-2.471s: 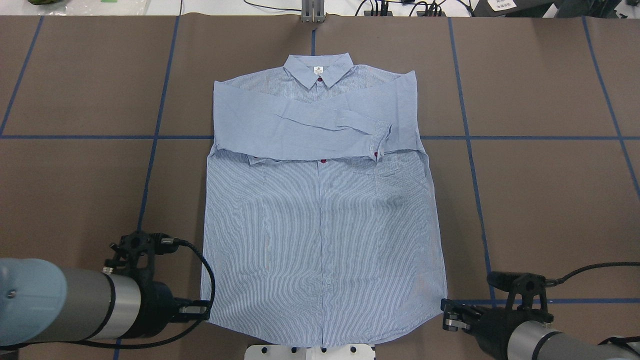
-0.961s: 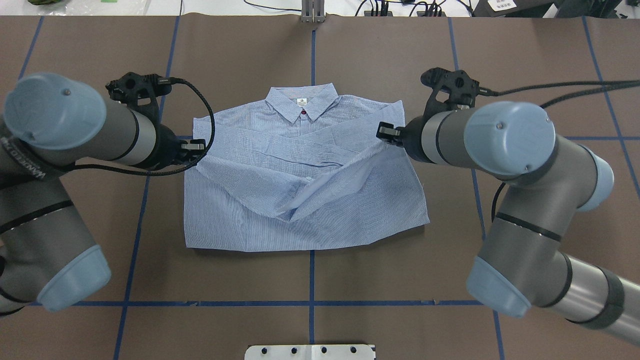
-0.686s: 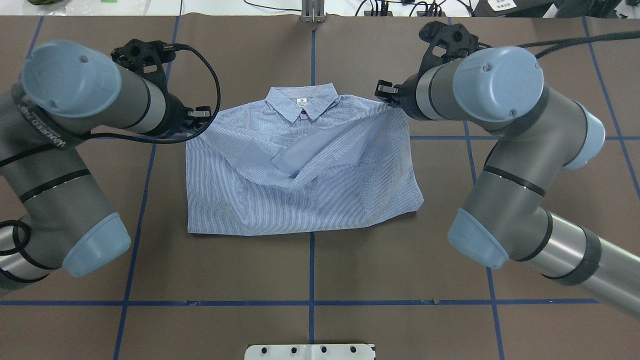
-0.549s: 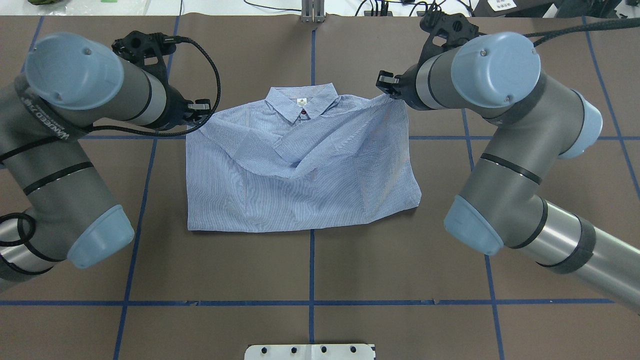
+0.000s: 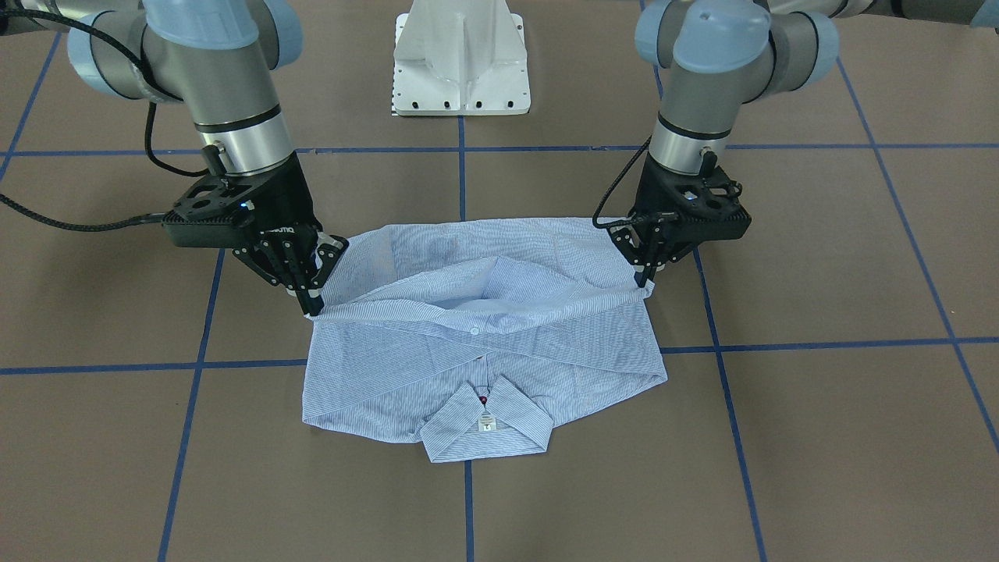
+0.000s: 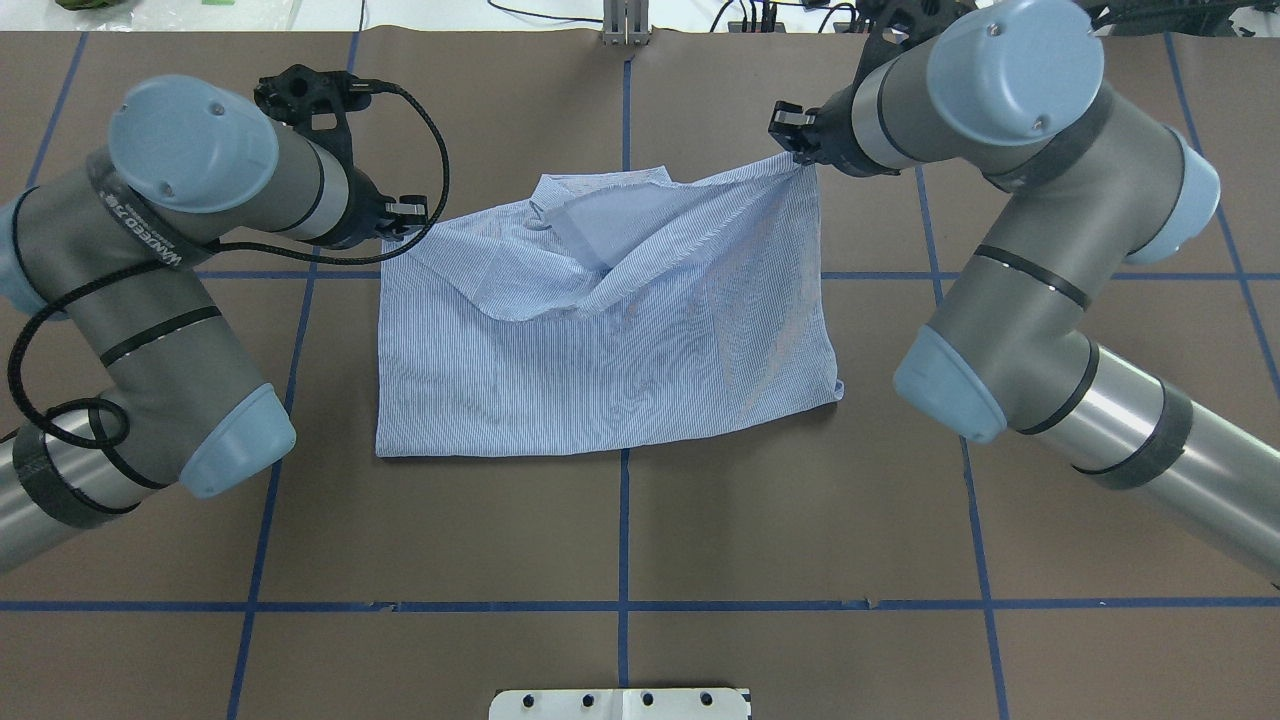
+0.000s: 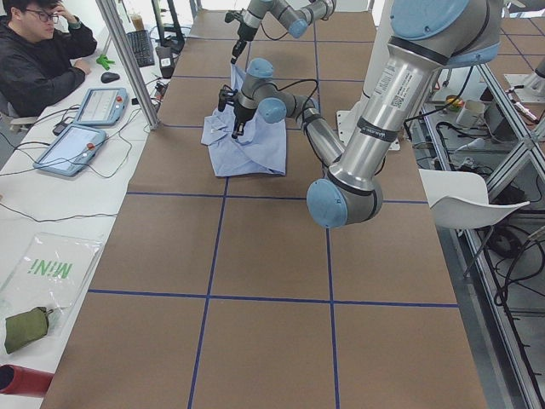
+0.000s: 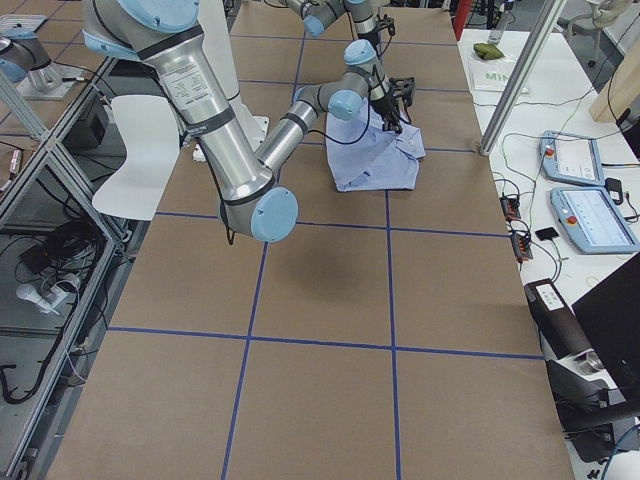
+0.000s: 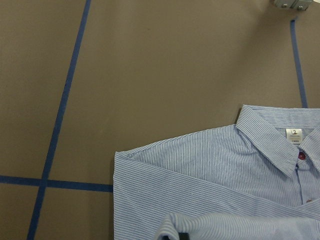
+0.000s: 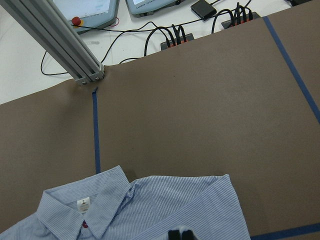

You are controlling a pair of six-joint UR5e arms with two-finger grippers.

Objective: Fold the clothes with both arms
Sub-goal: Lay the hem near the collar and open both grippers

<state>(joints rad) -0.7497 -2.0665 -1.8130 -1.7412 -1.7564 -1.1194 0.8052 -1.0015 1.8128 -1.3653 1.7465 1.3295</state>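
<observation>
Brown table (image 5: 780, 437) carries the shirt (image 5: 484, 343) at its middle, one lifted corner pinched tight in the left gripper (image 5: 645, 279), another in the right gripper (image 5: 312, 303), so uneven travel could lay the sagging fold crooked.

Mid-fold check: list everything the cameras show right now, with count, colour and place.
shirt: one, light blue-and-white stripes, mid-table, folded over, two corners of the top layer held up.
table: one, brown cover with a blue tape grid.
pedestal base: one, white, at the robot-side edge of the table.
teach pendants: two, light blue-grey, on the white bench beyond the table.
operator: one, black top, seated at that bench.
arms: two, silver-grey with light blue caps, one on either side of the shirt.
left gripper: black, shut on one shirt corner.
right gripper: black, shut on the other corner.
</observation>
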